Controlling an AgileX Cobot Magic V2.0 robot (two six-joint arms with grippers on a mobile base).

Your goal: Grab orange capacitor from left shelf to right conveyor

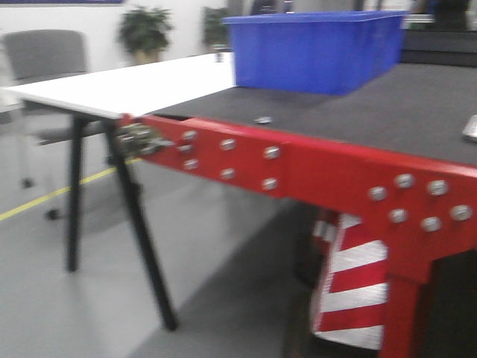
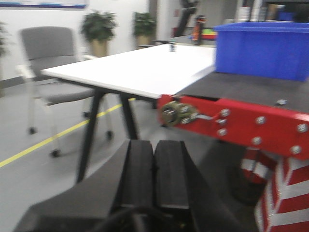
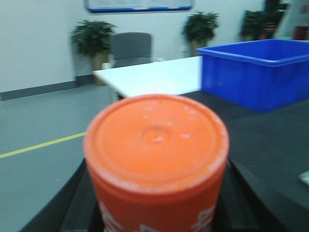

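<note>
The orange capacitor [image 3: 155,150] fills the right wrist view, its flat rimmed top towards the camera and white print on its side. My right gripper [image 3: 154,217] is shut on it, with dark fingers [image 3: 82,208] showing on both sides. It is held up short of the right conveyor [image 3: 270,140], a dark belt [image 1: 387,104] with a red front edge [image 1: 313,168]. My left gripper [image 2: 154,150] is shut with nothing between its pads, low in front of the conveyor's red corner [image 2: 193,113]. The left shelf is out of view.
A blue bin [image 1: 317,48] stands on the belt at the back. A white table [image 1: 127,86] with black legs adjoins the conveyor's left end, a grey chair [image 1: 45,60] behind it. A silver tray corner [image 1: 471,128] shows at right. A red-and-white striped panel [image 1: 350,276] hangs underneath.
</note>
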